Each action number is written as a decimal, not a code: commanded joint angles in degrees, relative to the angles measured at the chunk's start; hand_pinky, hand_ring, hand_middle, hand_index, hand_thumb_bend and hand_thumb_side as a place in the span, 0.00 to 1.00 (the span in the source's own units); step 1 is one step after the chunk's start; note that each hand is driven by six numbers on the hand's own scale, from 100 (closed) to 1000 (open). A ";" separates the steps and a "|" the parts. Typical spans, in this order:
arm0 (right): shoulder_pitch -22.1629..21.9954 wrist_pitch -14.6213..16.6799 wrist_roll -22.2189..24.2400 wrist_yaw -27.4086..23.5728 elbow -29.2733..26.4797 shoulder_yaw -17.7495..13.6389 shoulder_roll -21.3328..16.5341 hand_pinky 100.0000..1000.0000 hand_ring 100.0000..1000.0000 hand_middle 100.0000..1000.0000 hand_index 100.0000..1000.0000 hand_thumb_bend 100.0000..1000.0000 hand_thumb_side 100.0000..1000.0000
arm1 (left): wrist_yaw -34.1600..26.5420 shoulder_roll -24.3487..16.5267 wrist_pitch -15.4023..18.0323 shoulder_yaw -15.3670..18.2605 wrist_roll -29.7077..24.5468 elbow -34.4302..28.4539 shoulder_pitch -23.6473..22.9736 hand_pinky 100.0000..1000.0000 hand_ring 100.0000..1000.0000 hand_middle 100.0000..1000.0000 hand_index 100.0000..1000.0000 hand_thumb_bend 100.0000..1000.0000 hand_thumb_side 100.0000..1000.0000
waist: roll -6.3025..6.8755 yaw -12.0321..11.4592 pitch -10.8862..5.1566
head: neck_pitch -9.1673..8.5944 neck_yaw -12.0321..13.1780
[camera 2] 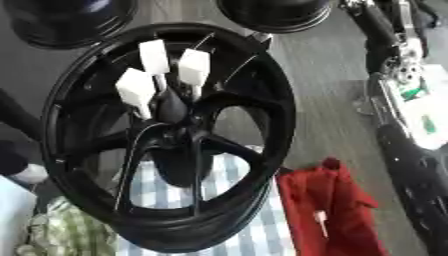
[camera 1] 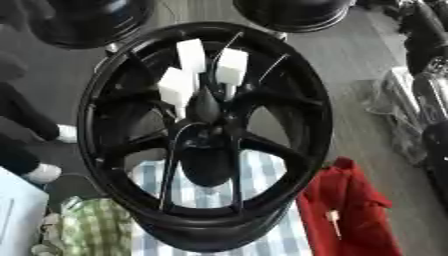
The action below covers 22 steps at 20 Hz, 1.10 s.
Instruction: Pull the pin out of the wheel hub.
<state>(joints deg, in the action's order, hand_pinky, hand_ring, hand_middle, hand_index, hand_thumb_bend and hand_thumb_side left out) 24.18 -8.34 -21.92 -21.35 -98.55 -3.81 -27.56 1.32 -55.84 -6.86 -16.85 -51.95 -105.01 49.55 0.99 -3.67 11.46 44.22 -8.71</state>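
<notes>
Plainly, the black alloy wheel (camera 1: 206, 130) filled most of the view, tipped so that its spoked face and the wheel hub (camera 1: 206, 107) at its centre turned toward the camera. Three pins with white block heads stood out of that hub, close together: the tallest pin (camera 1: 191, 54) above the hub, a second pin (camera 1: 232, 66) just to its right, and a third pin (camera 1: 175, 86) lower and to the left, all still seated by their thin shafts. Under the wheel's lower rim lay a blue-and-white checked cloth (camera 1: 262, 170), showing through the gaps between the spokes. To the lower right of the wheel sat a red cloth (camera 1: 350, 200), and on it lay a small loose white pin (camera 1: 333, 220), apart from the wheel. At the wheel's lower left was a green checked cloth (camera 1: 92, 227). Beyond the wheel's top edge stood two more dark rims, one rim (camera 1: 87, 20) to the upper left and another rim (camera 1: 293, 12) to the upper right. Well to the right of the wheel, the right arm (camera 2: 398, 55) ran down the edge of the right eye view; the dark mass at its lower end was possibly the right hand (camera 2: 418, 165), clear of the wheel, and whether it was spread or closed I could not tell.
</notes>
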 commanded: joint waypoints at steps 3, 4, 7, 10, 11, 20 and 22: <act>0.63 -0.06 0.12 0.36 -0.58 -0.16 -1.66 0.85 0.69 0.75 0.77 0.39 0.35 | -3.09 -1.72 -3.73 -0.25 2.04 -2.28 0.48 0.68 0.68 0.74 0.84 0.48 0.60 | 0.16 0.04 -1.17 | -0.10 -0.15; 0.64 -0.07 0.14 0.34 -0.58 -0.14 -1.66 0.85 0.69 0.75 0.77 0.40 0.33 | -3.62 -1.88 -4.65 -0.55 2.77 -2.92 0.44 0.69 0.70 0.74 0.84 0.48 0.60 | 0.18 0.05 -1.13 | -0.10 -0.17; 0.71 -0.12 0.23 0.32 -0.58 -0.02 -1.59 0.85 0.69 0.75 0.77 0.39 0.35 | -3.74 -2.07 -7.05 -1.18 4.87 -4.92 0.62 0.72 0.74 0.76 0.84 0.50 0.58 | 0.24 0.05 -1.04 | -0.10 -0.16; 0.71 -0.20 0.38 0.35 -0.54 0.11 -1.50 0.85 0.69 0.75 0.77 0.39 0.35 | -2.77 -1.59 -9.66 -2.27 8.22 -5.93 1.26 0.72 0.74 0.77 0.84 0.52 0.56 | 0.32 0.08 -0.96 | -0.10 0.00; 0.68 -0.22 0.41 0.37 -0.53 0.13 -1.48 0.85 0.69 0.75 0.77 0.39 0.35 | -2.25 -1.40 -10.30 -2.64 9.33 -6.27 1.52 0.72 0.74 0.77 0.84 0.52 0.55 | 0.33 0.11 -0.95 | -0.10 0.01; 0.71 -0.36 0.73 0.41 -0.31 0.42 -1.12 0.86 0.69 0.75 0.77 0.39 0.35 | 1.86 4.16 -12.33 -7.00 12.86 -4.34 6.44 0.72 0.74 0.76 0.83 0.54 0.53 | 0.37 0.25 -1.01 | -0.10 0.19; 0.71 -0.40 0.80 0.40 -0.27 0.48 -1.02 0.86 0.69 0.75 0.77 0.39 0.35 | 2.78 5.58 -11.98 -7.82 11.97 -2.83 7.65 0.72 0.74 0.76 0.82 0.54 0.53 | 0.39 0.29 -1.04 | -0.10 0.27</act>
<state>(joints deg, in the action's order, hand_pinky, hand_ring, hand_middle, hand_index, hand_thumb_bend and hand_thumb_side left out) 24.18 -8.80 -21.35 -21.35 -98.36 -3.12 -27.52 3.52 -50.17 -18.91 -24.73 -39.56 -108.45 56.00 1.41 -3.47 11.47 44.22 -8.62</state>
